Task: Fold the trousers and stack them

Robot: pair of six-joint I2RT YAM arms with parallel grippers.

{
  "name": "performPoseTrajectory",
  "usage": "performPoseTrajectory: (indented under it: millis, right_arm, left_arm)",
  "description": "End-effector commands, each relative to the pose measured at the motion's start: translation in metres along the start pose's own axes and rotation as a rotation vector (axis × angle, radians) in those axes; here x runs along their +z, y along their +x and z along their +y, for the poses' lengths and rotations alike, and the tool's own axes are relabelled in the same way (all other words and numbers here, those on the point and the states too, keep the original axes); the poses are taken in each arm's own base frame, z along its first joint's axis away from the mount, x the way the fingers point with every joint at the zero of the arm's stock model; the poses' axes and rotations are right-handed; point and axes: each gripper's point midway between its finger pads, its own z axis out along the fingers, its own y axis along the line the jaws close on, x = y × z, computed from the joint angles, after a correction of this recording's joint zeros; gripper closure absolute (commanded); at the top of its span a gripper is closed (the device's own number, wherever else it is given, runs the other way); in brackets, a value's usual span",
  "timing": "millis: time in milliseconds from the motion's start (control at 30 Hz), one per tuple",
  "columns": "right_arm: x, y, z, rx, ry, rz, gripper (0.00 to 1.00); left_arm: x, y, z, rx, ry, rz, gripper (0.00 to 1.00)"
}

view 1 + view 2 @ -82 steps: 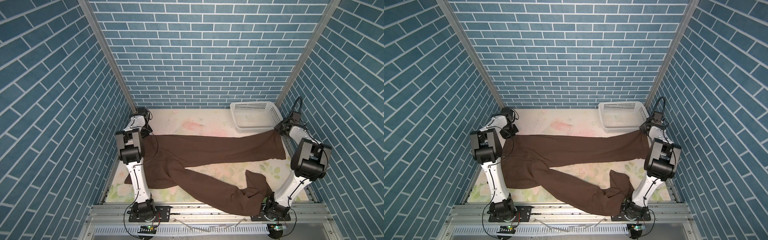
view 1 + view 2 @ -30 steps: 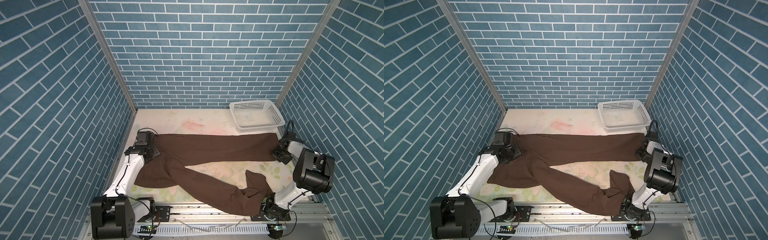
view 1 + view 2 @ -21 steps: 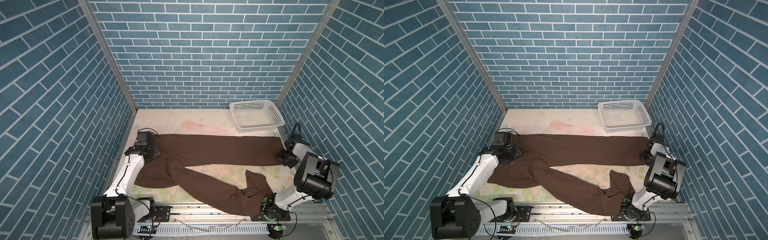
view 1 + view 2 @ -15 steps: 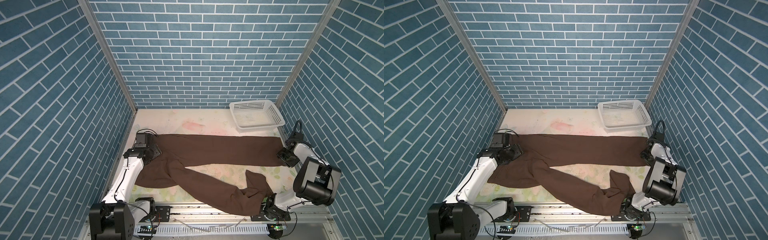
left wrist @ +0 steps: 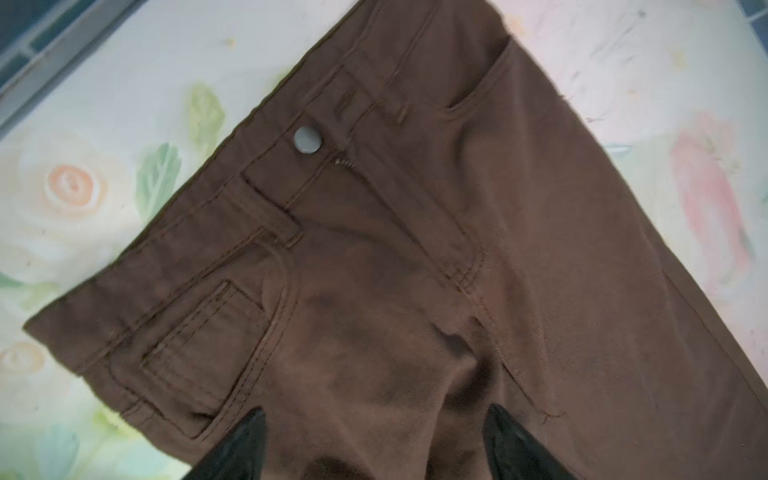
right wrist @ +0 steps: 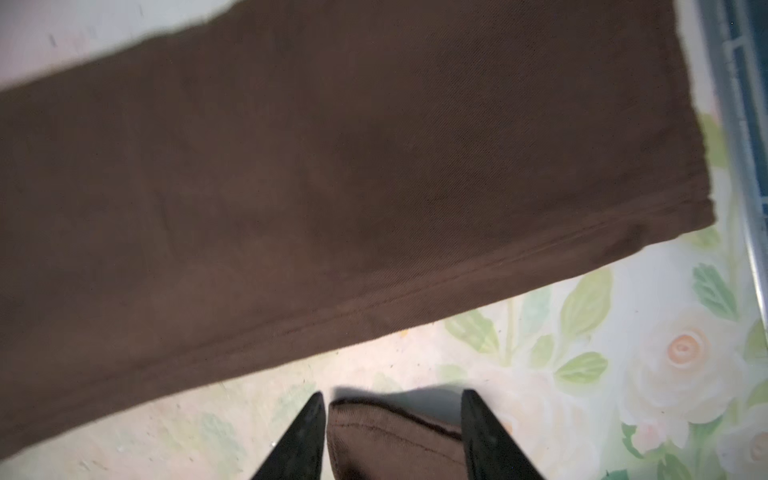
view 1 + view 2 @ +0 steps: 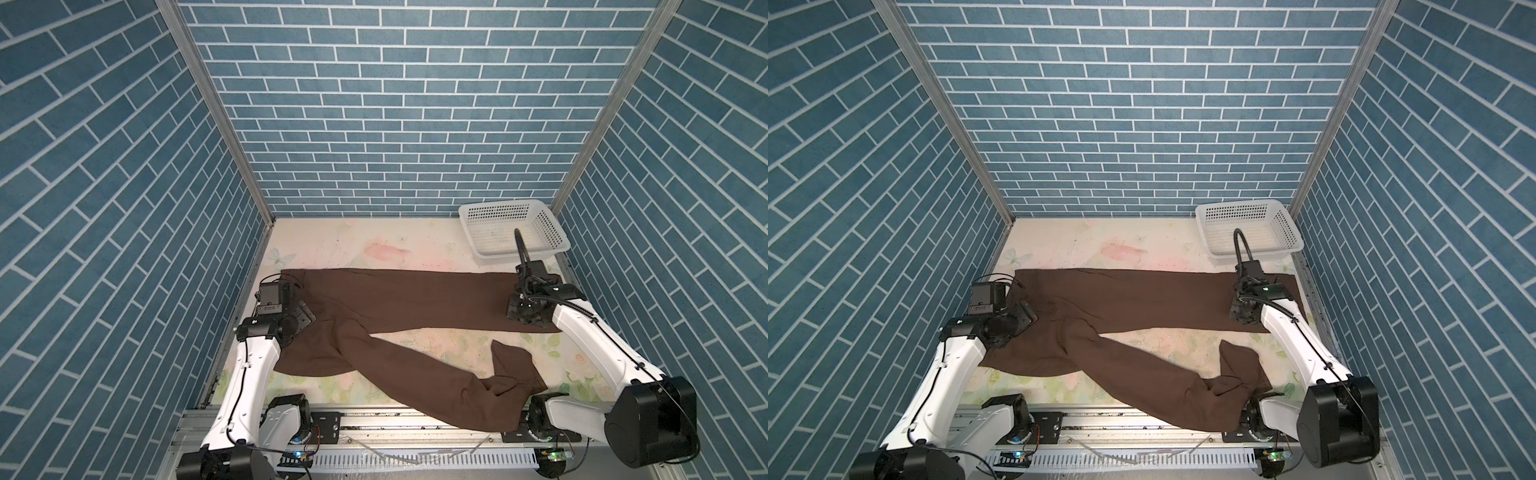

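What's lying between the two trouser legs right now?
Only bare floral table lies between the two legs of the trousers; both top views show it.

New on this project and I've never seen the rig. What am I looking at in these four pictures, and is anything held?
Two white robot arms stand at the near edge of a flowered table: the left arm and the right arm. Two pictures are near-identical overhead views from one stereo camera. The other two come from a camera on each arm's wrist, looking past its black jaws.

Brown trousers lie unfolded on the table. One leg is stretched straight across and the other is angled toward the near edge, its end crumpled. A white basket sits in the far right corner.

The left wrist view shows the waistband button; the right wrist view shows the straight leg's hem. Both pairs of jaws stand open. Nothing looks held, though cloth shows between the right jaws.
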Motion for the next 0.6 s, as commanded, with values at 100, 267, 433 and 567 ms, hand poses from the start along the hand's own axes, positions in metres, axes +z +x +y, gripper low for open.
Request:
performPoseTrajectory:
  millis: [100, 267, 433, 567]
  right_arm:
    - [0.031, 0.044, 0.016, -0.086, 0.043, 0.143, 0.42]
    - [0.053, 0.062, 0.039, -0.12, -0.007, 0.204, 0.54]
    - [0.069, 0.078, 0.039, -0.135, 0.012, 0.254, 0.6]
    - [0.073, 0.084, 0.034, -0.14, 0.033, 0.268, 0.72]
  left_arm:
    - [0.006, 0.022, 0.018, -0.039, -0.037, 0.066, 0.01]
    - [0.006, 0.024, 0.019, -0.054, -0.023, 0.064, 0.01]
    - [0.004, 0.024, 0.023, -0.052, -0.035, 0.06, 0.01]
    - [0.008, 0.028, 0.028, -0.052, -0.054, 0.068, 0.01]
